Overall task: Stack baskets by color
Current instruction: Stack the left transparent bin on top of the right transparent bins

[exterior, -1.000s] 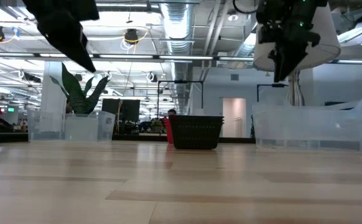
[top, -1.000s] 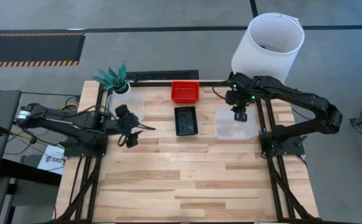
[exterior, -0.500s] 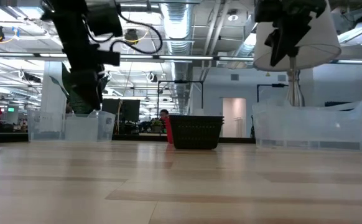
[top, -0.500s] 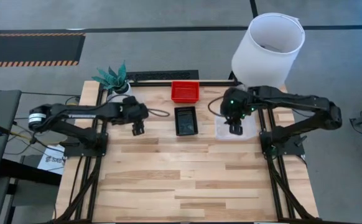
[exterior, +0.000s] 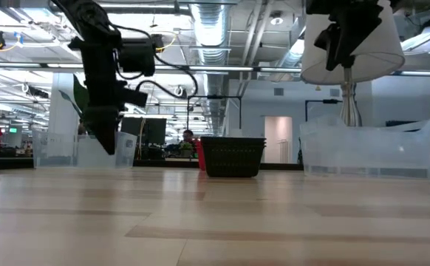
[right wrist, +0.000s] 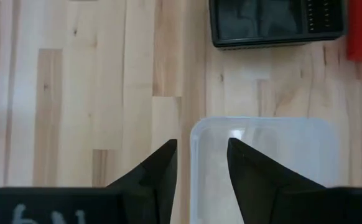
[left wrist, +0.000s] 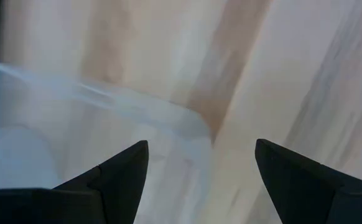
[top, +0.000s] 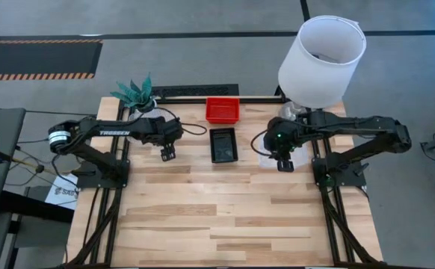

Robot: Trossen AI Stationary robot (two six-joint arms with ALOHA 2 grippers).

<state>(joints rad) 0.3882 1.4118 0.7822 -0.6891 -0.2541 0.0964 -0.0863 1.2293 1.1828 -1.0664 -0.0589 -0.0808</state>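
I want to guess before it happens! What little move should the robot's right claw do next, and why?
Probably dip straight down. The right gripper hangs open right over the near rim of the clear basket, one finger on each side of that wall, so lowering would let it pinch the rim.

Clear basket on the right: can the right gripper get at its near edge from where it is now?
Probably yes. The right gripper hangs over the clear basket, jaws open astride its wall in the wrist view, with nothing between them. The black basket sits well clear.
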